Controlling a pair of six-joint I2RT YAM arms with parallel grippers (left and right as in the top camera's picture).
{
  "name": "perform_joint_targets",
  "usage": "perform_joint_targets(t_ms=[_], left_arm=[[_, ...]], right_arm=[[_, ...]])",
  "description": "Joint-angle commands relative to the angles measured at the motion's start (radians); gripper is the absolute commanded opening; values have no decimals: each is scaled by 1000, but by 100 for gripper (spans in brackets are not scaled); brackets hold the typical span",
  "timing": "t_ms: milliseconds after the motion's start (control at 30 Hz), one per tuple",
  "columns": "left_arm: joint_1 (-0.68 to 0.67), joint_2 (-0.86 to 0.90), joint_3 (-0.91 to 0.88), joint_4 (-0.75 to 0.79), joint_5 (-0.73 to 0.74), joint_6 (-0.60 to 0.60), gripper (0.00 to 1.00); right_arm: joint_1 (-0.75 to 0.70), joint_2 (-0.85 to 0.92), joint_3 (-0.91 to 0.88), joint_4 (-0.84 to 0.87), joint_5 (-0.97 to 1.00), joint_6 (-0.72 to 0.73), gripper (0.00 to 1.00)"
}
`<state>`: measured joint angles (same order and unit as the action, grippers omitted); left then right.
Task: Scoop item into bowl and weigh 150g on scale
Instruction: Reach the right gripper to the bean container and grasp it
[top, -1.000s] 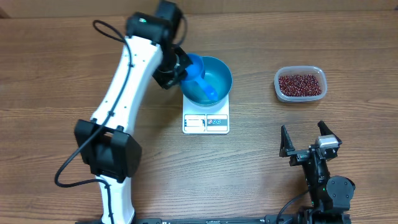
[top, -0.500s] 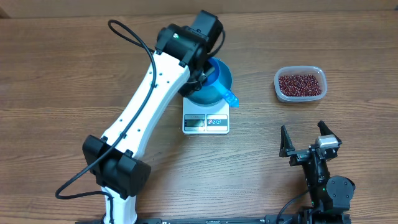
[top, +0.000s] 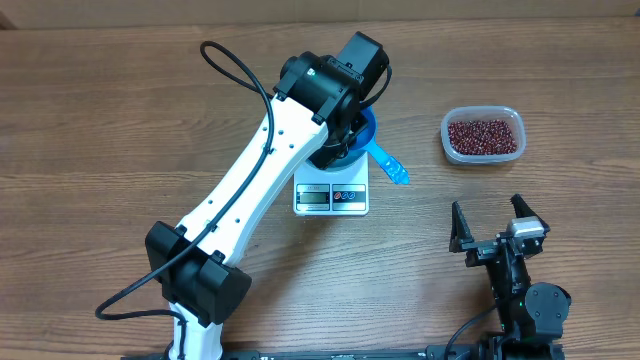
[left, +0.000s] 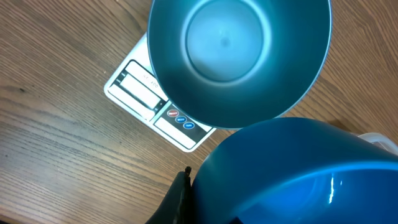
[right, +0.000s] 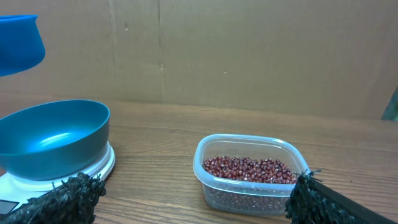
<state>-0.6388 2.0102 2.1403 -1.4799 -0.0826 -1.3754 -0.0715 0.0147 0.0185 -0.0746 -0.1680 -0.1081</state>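
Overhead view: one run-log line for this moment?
left fingers shut on scoop | bowl empty on scale | beans in tub | right fingers open

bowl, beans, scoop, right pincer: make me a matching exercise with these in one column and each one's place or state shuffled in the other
1 bowl
2 beans
3 scoop
4 right pincer

a in the clear tub
b open, holding nothing
c empty, on the scale
d up in the air by the bowl

Pairs: 1-c, 2-a, 3-d, 4-b

I see the bowl (left: 239, 56) on the scale (left: 143, 93) in the middle of the table (top: 100, 120); the tub (right: 205, 168) of beans (right: 249, 169) lies right, well apart.
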Motion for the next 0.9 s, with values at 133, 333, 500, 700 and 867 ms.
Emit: perform_joint_targets(t_ms=[133,333,500,700,867], left_arm=[[-5,-25,23,0,-2,-40,4],[-5,-25,23,2,-2,-47,4],[-5,-25,23,19,-2,-47,4],[-5,-25,23,22,-2,-47,4],[-5,-25,23,22,-2,-47,5]], right_arm=[[-3,-11,-10,15,9,2,100],[-3,-11,-5,85,8,40,100],[-3,-11,82,8,0,197,100],[-4,35,280,-181,-13,239,100],[-4,163,486,-332,-13,254,100]])
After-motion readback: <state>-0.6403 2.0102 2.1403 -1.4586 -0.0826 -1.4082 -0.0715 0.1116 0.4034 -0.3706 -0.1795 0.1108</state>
